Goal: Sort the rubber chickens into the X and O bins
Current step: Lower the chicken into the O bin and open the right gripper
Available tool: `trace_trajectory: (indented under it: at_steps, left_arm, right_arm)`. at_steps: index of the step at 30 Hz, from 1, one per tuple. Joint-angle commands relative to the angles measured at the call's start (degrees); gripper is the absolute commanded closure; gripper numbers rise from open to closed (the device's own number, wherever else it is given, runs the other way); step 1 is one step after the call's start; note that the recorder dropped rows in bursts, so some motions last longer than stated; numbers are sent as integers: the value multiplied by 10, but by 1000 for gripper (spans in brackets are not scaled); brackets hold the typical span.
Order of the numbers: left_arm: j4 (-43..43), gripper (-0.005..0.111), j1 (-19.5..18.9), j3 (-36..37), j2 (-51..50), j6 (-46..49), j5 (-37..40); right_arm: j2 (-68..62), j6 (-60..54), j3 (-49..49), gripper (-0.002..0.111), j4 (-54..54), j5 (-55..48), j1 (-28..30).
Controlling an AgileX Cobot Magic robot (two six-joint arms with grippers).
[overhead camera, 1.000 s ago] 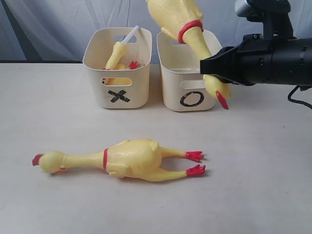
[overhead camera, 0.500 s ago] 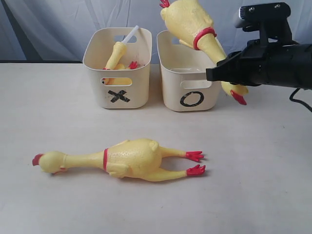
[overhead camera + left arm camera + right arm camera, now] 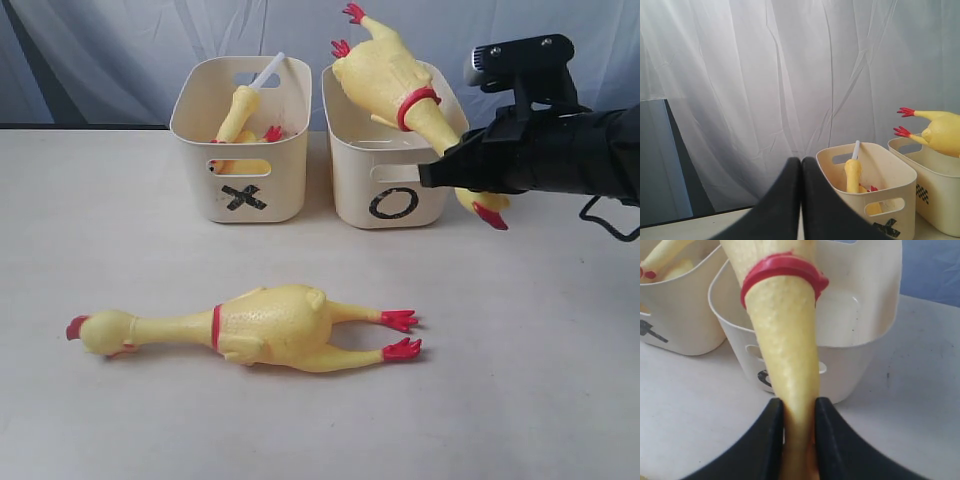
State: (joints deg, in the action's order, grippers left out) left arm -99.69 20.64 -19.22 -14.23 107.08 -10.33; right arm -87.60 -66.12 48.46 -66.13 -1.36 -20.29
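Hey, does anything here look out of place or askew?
Yes. The right gripper holds a large chicken by the neck, slanted across the O bin rim, with its feet up and its head hanging outside. A second chicken lies unsorted on the table.

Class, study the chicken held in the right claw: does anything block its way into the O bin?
Nothing visible does. The right claw grips the held chicken by its neck, the body tilted above the O bin's open top, feet up. The slim chicken sits in the X bin, apart.

Rubber chickens (image 3: pixel 270 325) – pebbled, glossy; bins (image 3: pixel 240 150) – smooth plastic.
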Motion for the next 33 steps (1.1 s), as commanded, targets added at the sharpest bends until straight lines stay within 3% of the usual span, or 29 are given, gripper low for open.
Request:
trace_trajectory:
  at_steps: [1, 29, 33]
  left_arm:
    - [-3, 107, 2, 3, 4, 1, -2]
    - [-3, 107, 2, 3, 4, 1, -2]
    - [-3, 107, 2, 3, 4, 1, -2]
  right_arm:
    - [-5, -3, -1, 109, 3, 21, 3]
    - [-8, -3, -1, 109, 2, 37, 3]
    - [-8, -3, -1, 97, 2, 38, 3]
